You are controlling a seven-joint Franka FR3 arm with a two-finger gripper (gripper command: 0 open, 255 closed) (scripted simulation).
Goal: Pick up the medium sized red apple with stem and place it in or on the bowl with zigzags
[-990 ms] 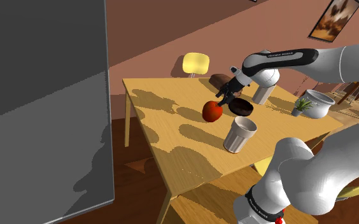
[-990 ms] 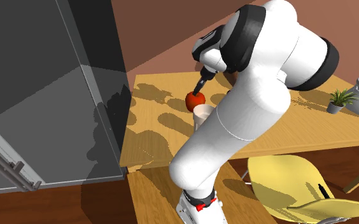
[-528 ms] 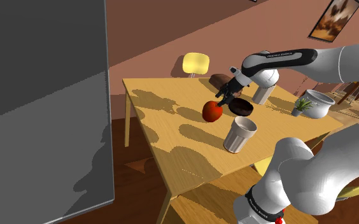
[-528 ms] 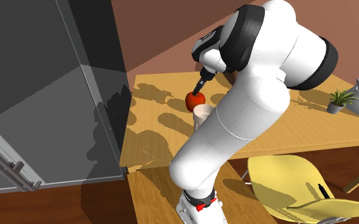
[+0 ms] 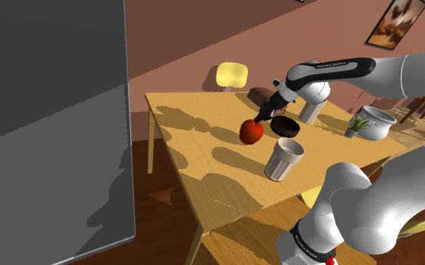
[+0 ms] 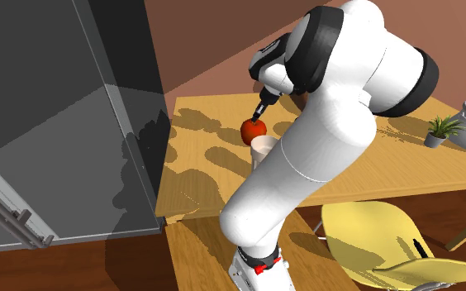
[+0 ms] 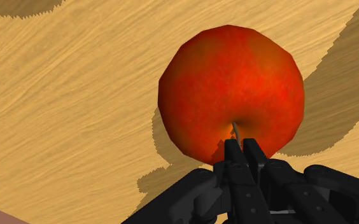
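On the wooden surface point(image 5: 196, 162), the red apple point(image 5: 252, 132) sat just beside the dark bowl point(image 5: 286, 126) — stem axis roughly upright, pointing up at the gripper point(image 7: 244, 147). Jaws were closed together at the stem tip — couldn't tell if they pinched it.

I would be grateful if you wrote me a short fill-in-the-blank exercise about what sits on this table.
The pincer is shut on the ______ of the red apple. In the shoulder view, the dark bowl sits just to the ______ of that apple. The pale cup stands ______ on the wooden table.
Missing words: stem; right; upright.
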